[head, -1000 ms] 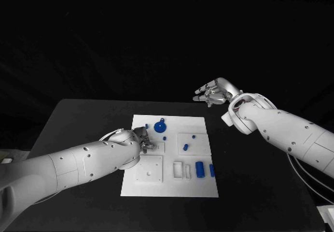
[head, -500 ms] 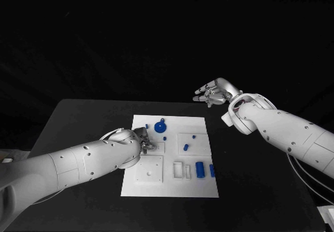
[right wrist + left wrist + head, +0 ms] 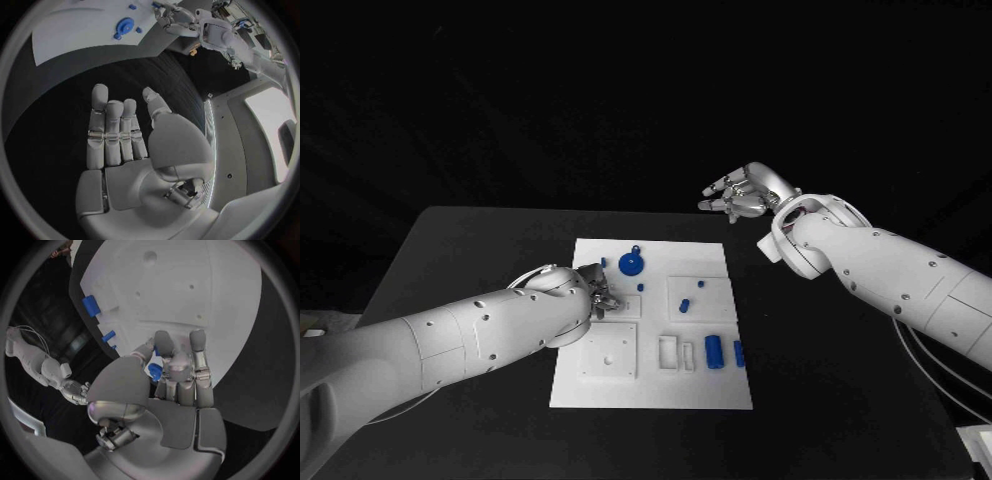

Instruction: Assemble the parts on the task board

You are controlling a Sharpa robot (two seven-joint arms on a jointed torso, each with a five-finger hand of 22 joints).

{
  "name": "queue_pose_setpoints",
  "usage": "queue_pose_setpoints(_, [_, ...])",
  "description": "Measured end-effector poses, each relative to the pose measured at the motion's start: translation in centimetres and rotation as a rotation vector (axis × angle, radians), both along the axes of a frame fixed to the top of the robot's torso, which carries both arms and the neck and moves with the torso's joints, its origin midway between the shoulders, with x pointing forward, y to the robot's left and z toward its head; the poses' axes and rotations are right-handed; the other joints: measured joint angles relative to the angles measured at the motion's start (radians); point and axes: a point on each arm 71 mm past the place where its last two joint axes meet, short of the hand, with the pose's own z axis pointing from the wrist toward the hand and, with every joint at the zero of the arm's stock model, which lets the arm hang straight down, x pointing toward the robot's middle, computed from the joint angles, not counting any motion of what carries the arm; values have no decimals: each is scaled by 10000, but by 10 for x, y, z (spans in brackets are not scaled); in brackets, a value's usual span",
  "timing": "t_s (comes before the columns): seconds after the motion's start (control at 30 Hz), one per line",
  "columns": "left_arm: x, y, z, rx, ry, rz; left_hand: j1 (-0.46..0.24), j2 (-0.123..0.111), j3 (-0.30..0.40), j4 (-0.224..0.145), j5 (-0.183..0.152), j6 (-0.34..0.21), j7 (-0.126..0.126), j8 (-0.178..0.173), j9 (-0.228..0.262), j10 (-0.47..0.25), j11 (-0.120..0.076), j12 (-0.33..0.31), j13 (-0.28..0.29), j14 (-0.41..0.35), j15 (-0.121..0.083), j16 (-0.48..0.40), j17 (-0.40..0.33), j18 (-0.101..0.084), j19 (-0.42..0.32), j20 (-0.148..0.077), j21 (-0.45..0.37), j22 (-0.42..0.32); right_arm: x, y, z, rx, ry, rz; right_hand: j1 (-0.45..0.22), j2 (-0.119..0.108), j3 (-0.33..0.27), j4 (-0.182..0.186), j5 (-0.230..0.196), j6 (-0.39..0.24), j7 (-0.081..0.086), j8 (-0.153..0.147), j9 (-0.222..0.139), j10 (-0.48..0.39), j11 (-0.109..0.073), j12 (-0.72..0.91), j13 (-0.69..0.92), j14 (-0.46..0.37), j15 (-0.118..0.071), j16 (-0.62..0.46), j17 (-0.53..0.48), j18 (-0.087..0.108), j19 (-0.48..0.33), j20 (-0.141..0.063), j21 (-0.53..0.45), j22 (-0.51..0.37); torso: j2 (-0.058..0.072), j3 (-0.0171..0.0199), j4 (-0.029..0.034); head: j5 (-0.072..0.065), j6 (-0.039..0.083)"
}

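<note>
The white task board [image 3: 653, 390] lies mid-table with several blue parts on it: a round one with a tab [image 3: 632, 265], a small slanted one [image 3: 685, 304] and two upright bars [image 3: 715, 350] near its right edge. My left hand [image 3: 593, 293] hovers over the board's left side; in the left wrist view its thumb and fingers [image 3: 178, 367] pinch a small blue part [image 3: 155, 371] above the board [image 3: 206, 280]. My right hand [image 3: 741, 190] is raised beyond the table's far edge, fingers bent and close together, holding nothing [image 3: 122, 132].
The black table [image 3: 473, 260] extends bare to both sides of the board. White recessed blocks [image 3: 610, 355] and slots [image 3: 676, 353] sit in the board's near half. The right wrist view shows the board's corner [image 3: 75, 27] and the left hand [image 3: 172, 20] far off.
</note>
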Motion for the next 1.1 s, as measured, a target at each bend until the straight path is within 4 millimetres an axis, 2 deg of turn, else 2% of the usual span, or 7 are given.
queue_pose_setpoints(0.13, [1,-1,0,21,60,4,-107,55,-10,-16,34,51,-13,13,93,-18,-18,38,0,6,-6,0,33,-1,0,0,0,0,0,0,0,2,10,2,0,0,0,0,0,2,-1,0,0,0,0,0,0,0,0,0,0,0,0,0,0,3,0,0,0,0,1])
queue_pose_setpoints(0.37, [4,-2,0,70,174,6,-465,15,209,-238,510,140,-34,-22,170,22,-57,89,1,44,-40,0,103,0,1,72,71,-1,0,0,-1,0,31,17,0,0,0,0,44,3,-3,0,0,0,0,0,-9,0,0,0,1,0,0,0,-44,15,0,-1,-6,-8,-3])
queue_pose_setpoints(0.5, [5,-2,0,102,231,-4,-585,9,256,-213,514,192,-85,-22,184,23,-59,89,1,46,-41,0,113,0,36,106,77,-1,0,0,-1,-2,43,28,0,0,0,0,43,4,-4,0,0,0,0,0,-9,0,0,0,-1,0,0,0,-44,15,0,-1,-1,-19,-12])
queue_pose_setpoints(0.53, [5,-2,0,107,243,-8,-612,-11,257,-213,514,197,-85,-44,203,23,-59,88,-5,46,-41,0,113,28,2,152,77,-1,0,0,-1,-3,46,30,0,0,0,0,43,4,-4,0,0,0,0,0,-9,0,0,0,-8,0,0,0,-44,15,0,-2,0,-22,-12])
queue_pose_setpoints(0.57, [5,-2,0,117,257,-5,-657,-52,260,-213,515,262,-101,-100,222,26,-61,88,-19,46,-41,0,113,159,1,214,77,-1,0,0,-1,-4,50,32,0,0,0,0,43,5,-5,0,0,0,0,0,-9,0,0,0,-8,0,0,0,-43,15,-1,-3,1,-23,-11])
queue_pose_setpoints(0.9, [8,-1,0,163,338,-10,-826,-95,255,-209,564,445,-265,-100,264,19,-104,88,-18,55,-55,0,112,159,1,214,77,-2,1,1,-1,-1,73,54,0,0,0,0,42,6,-6,0,0,0,0,0,-8,0,0,0,-8,0,-1,0,-43,15,-3,-11,7,-25,1])
queue_pose_setpoints(1.1, [9,-1,0,202,366,3,-919,-185,143,-24,562,631,-449,-118,275,-8,-136,88,-18,57,-58,0,111,158,1,214,77,-2,1,2,-1,7,80,81,0,0,28,-28,41,7,-7,0,0,0,0,0,-7,0,0,0,-7,0,-1,0,-81,52,-3,-14,6,-19,9])
